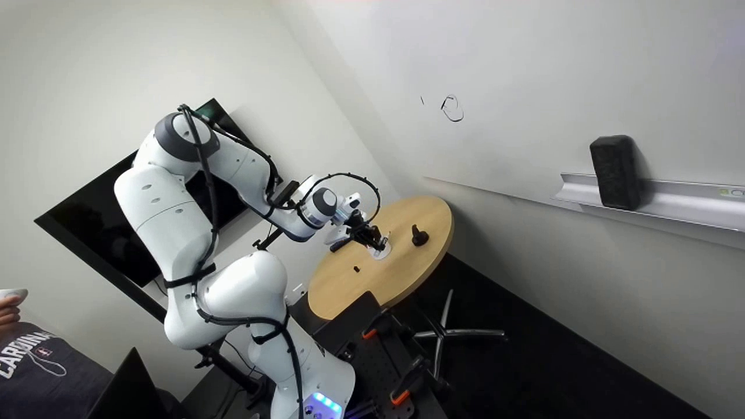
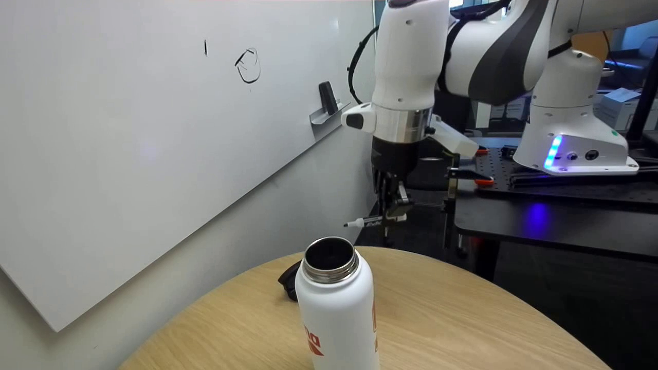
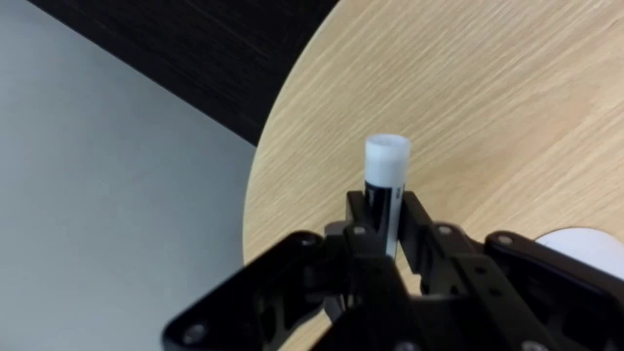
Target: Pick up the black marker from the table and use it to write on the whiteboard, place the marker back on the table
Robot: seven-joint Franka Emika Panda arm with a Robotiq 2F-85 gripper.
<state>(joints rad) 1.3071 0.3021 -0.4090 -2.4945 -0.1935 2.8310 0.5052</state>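
Note:
My gripper [image 3: 382,214] is shut on the black marker [image 3: 387,163], with its flat white end sticking out between the fingertips in the wrist view. The marker [image 2: 367,222] lies nearly level in an exterior view, its dark tip pointing left; the gripper [image 2: 390,218] holds it above the far part of the table [image 2: 473,318]. In an exterior view the gripper [image 1: 378,240] hangs over the round wooden table [image 1: 401,276], and the marker is too small to make out clearly. The whiteboard [image 1: 524,87] bears a short stroke and a loop; it also shows in an exterior view [image 2: 144,113].
A white open bottle [image 2: 336,318] with red lettering stands on the table, with a black object [image 2: 291,280] behind it. A black object [image 1: 419,235] and a smaller dark piece [image 1: 357,269] lie on the table. A dark eraser-like block [image 1: 616,171] stands on the grey ledge [image 1: 687,201].

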